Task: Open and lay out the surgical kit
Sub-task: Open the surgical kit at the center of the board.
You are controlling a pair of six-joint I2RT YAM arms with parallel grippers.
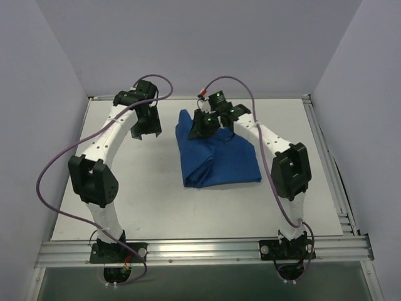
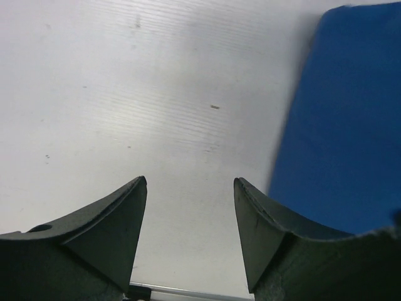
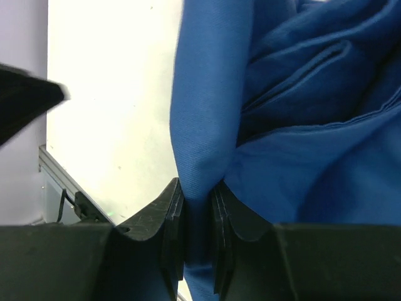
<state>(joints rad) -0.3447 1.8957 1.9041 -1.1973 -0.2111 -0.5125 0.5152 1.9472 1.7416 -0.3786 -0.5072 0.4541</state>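
So, my right gripper [image 3: 198, 195] pinches a fold of the wrap [image 1: 220, 158] on the table [image 1: 144, 210], my left gripper [image 2: 190, 188] hangs spread beside it, and nothing is opened or laid out yet.

The cloth wrap [image 1: 216, 153] lies bunched on the table [image 1: 156, 207], just off the middle towards 1 o'clock. At the wrap's 11 o'clock corner sits the right gripper [image 1: 203, 125], with a fold of the wrap pinched between its fingers [image 3: 169, 213]. The left gripper [image 1: 145, 125] hangs at the wrap's 10 o'clock, apart from it, over bare table. From the left wrist, the wrap's edge lies at 3 o'clock of that gripper's spread fingers [image 2: 125, 213].
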